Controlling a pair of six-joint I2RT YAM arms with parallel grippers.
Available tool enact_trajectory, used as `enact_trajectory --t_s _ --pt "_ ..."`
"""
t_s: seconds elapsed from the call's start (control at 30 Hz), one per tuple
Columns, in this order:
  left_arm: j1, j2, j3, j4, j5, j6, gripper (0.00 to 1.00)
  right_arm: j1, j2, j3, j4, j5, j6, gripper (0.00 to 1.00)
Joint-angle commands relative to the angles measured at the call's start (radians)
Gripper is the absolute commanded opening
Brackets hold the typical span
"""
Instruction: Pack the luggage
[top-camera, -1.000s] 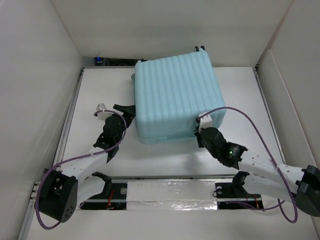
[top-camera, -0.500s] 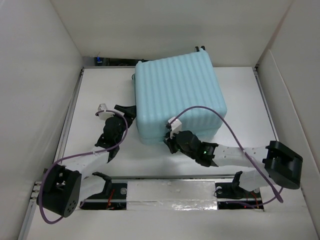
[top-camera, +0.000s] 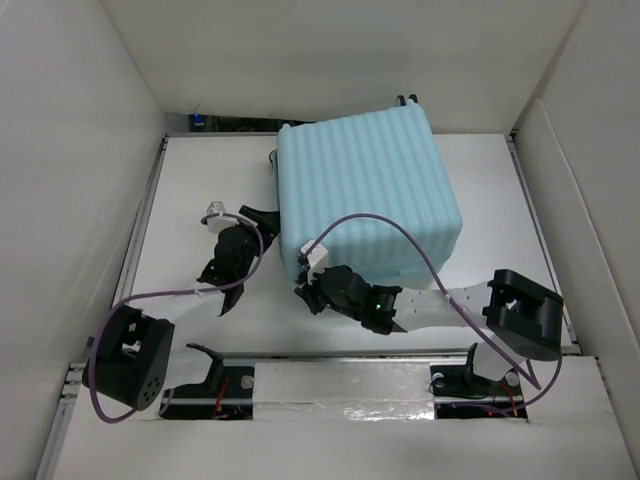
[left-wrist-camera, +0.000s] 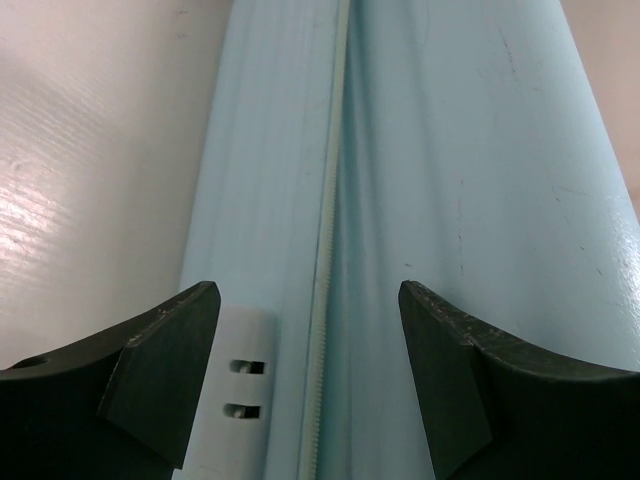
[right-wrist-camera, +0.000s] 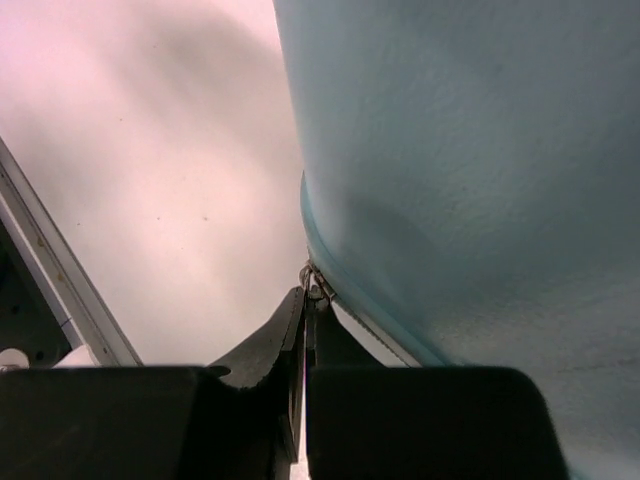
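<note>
luggage (top-camera: 365, 195) zip pull (right-wrist-camera: 314, 284) prob pinched, r wrist only

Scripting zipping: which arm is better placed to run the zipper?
Right: its jaws are shut on the metal zipper pull at a corner of the pale aqua ribbed hard-shell suitcase; left jaws open, holding nothing.

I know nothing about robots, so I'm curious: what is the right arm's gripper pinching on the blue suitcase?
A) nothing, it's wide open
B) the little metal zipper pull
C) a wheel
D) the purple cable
B: the right wrist view shows the right gripper shut on the small zipper pull at the seam of the luggage.
</note>
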Motion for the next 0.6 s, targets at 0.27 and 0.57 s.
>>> enact_trajectory --t_s 0.27,0.57 --pt "-0.033 -0.175 0.072 -0.126 0.007 0.112 0.91 0.102 -0.443 -0.324 0.165 -0.038 0.102 0.00" --pt "0.107 0.117 0.496 -0.310 0.059 0.183 0.93 0.102 -0.851 -0.378 -0.214 0.032 0.094 0.00"
